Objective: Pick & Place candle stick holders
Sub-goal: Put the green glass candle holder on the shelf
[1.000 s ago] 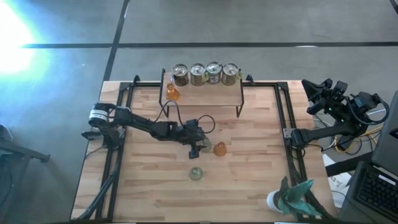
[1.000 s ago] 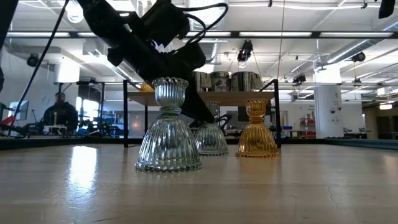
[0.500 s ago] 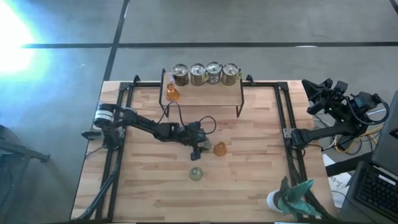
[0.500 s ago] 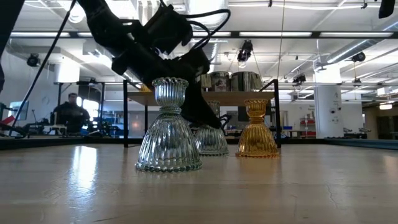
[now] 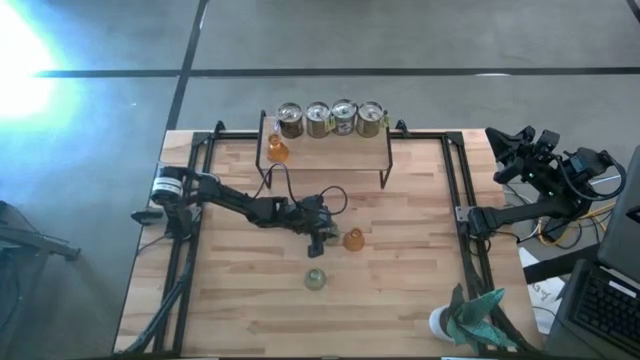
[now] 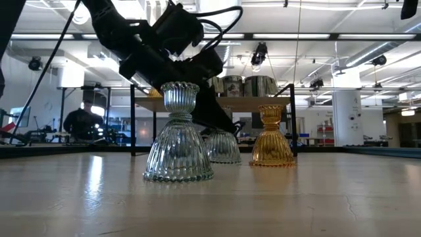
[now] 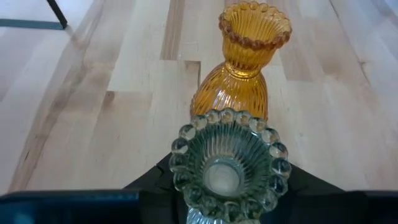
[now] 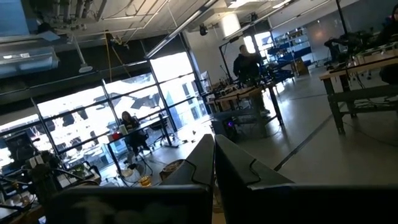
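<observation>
My left gripper [image 5: 319,235] reaches to mid-table and is shut on a clear pale green glass holder [image 7: 227,167], which also shows in the low view [image 6: 222,146]. An amber glass holder [image 5: 353,239] stands on its wide base just beyond it. A second clear green holder [image 5: 315,279] stands nearer the table's front. Another amber holder [image 5: 277,150] and several silvery can-like holders [image 5: 330,118] stand on a raised shelf at the back. My right gripper [image 8: 214,158] is shut and empty, parked off the table's right edge [image 5: 525,155]. My left gripper pinches the clear green holder between its two fingers [image 7: 149,183], one on each side of its narrow part just under the beaded rim [image 7: 198,214]. The fingers slant down from the table's left. The holder stands upright, its base at about table level [image 6: 222,160].
The wooden shelf on dark metal legs [image 5: 385,170] spans the back middle. A white pot with teal leaves [image 5: 465,320] stands at the front right corner. Black rails [image 5: 455,190] run along the table's sides. A person shows in the room behind [image 6: 82,122].
My left gripper has gone a little toward the table's right edge and the amber holder, ending around the clear green holder. The holders stand where they were.
</observation>
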Robot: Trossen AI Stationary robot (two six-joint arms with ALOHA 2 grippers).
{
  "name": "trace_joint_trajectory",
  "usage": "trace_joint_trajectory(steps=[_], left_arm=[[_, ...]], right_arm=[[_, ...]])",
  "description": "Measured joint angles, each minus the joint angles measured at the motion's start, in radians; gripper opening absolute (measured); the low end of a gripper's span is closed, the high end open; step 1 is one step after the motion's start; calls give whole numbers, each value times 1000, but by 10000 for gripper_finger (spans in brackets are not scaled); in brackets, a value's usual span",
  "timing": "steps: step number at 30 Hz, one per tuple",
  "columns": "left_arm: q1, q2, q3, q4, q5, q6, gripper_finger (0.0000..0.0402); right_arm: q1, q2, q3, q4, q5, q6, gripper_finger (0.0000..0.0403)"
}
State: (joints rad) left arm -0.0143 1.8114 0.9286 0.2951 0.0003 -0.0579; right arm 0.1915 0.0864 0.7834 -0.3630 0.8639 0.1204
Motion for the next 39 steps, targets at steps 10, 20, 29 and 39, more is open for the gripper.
trace_joint_trajectory(steps=[10, 20, 29, 39], left_arm=[[14, -127, 99, -236, -78, -101, 131], [150, -233, 275, -444, -293, -214, 131], [292, -233, 366, -499, -336, -251, 131], [356, -231, 368, -552, -347, -251, 131]], right_arm=[[0, 0, 0, 1, 1, 2, 8], [0, 0, 0, 0, 3, 5, 8], [0, 0, 0, 0, 3, 17, 8], [0, 0, 0, 0, 2, 13, 8]])
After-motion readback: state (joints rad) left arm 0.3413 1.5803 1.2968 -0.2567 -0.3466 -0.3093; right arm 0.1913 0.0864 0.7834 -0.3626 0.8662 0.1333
